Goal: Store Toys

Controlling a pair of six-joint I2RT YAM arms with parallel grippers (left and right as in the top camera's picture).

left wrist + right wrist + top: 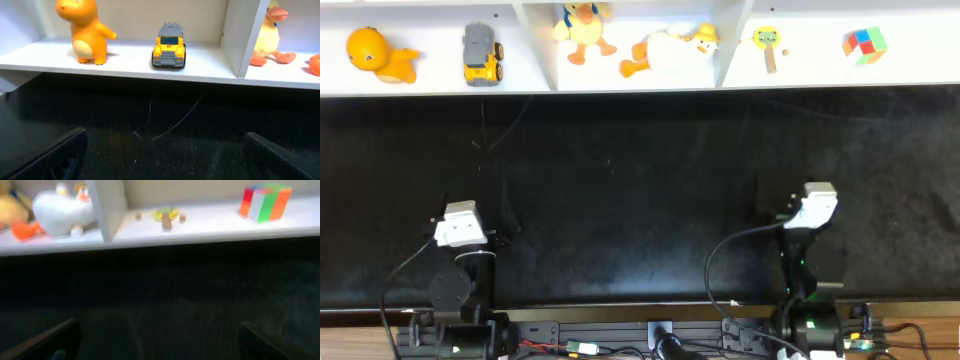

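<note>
Black tabletop (640,200), white toy shelf (620,88) behind

Six toys sit on one white shelf (520,86) with three parts. Far left: one orange animal (378,54) and one yellow truck (480,56). Middle: two soft ducks, one yellow duck (583,30) and one white duck (665,50). Far right: one small wooden toy (767,42) and one colour cube (864,44).

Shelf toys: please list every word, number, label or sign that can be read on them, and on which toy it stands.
No text can be read on any of them.
The orange figure, the yellow truck, the white plush duck and the colour cube show no print.
The small yellow toy is too blurred to tell.
</note>
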